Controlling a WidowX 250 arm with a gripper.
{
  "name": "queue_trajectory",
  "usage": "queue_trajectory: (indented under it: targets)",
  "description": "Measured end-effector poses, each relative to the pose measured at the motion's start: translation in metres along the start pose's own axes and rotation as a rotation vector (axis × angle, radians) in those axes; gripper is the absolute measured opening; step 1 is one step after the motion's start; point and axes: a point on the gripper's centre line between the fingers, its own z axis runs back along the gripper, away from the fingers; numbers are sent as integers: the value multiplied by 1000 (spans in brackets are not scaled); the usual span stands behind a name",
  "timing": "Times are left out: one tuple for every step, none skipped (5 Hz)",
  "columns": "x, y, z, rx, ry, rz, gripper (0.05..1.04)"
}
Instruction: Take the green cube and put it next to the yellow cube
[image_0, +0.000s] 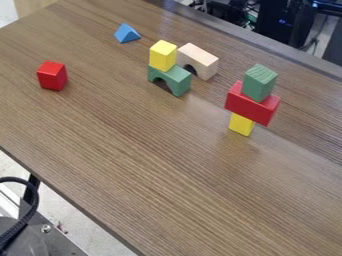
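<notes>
Green wooden cube (260, 82) atop red rectangular wooden block (252, 104), its sides free for grasping. Yellow wooden block (241, 124), perhaps cube, props red block from below. Claw: cannot tell opening or hold.

The lower yellow cube (241, 125) is part-hidden, table (133, 165) cropped.

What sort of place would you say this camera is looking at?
Probably a robotics lab or workshop: toy building blocks, such as the red cube, are set out on a wood-grain table, with cables and dark equipment behind it.
</notes>
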Motion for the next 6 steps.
queue_trajectory:
  targets:
    - [-3, 2, -17, 29, 38, 2, 1000]
    - [1, 3, -24, 6, 23, 133, 1000]
    - [0, 6, -17, -37, -32, 292, 999]
    - [0, 11, -13, -89, -93, 469, 1000]
    - [3, 16, -12, -114, -161, 625, 1000]
    - [7, 27, -18, -107, -242, 818, 1000]
